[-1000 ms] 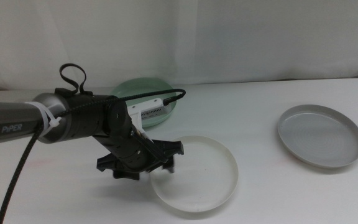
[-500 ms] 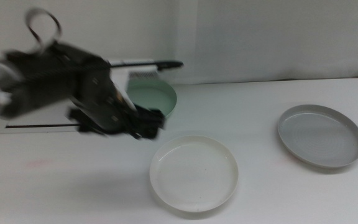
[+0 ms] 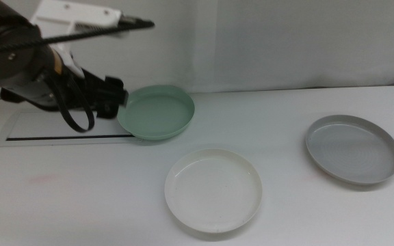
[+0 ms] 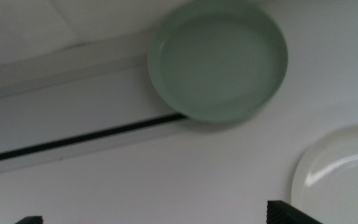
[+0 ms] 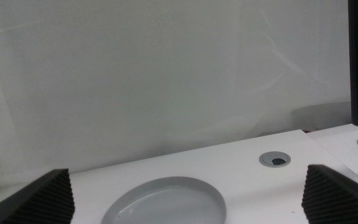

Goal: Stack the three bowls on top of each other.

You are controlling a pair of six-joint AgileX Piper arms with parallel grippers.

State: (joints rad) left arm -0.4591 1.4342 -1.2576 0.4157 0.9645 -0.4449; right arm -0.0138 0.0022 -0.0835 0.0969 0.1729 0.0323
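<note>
The mint green bowl sits at the back of the table, partly on the white panel. The white bowl lies in front of it near the middle. The grey bowl lies apart on the right. My left gripper hangs raised just left of the green bowl, open and empty. Its wrist view looks down on the green bowl and the edge of the white bowl, with its jaw tips far apart. My right gripper is out of the middle view, open and empty, with the grey bowl below it.
A flat white panel with a dark slot lies at the back left, also in the left wrist view. A round cable hole is in the table beyond the grey bowl. A white curtain backs the table.
My left gripper has risen from the white bowl's left rim and swung back and left to beside the green bowl. The bowls have not moved.
</note>
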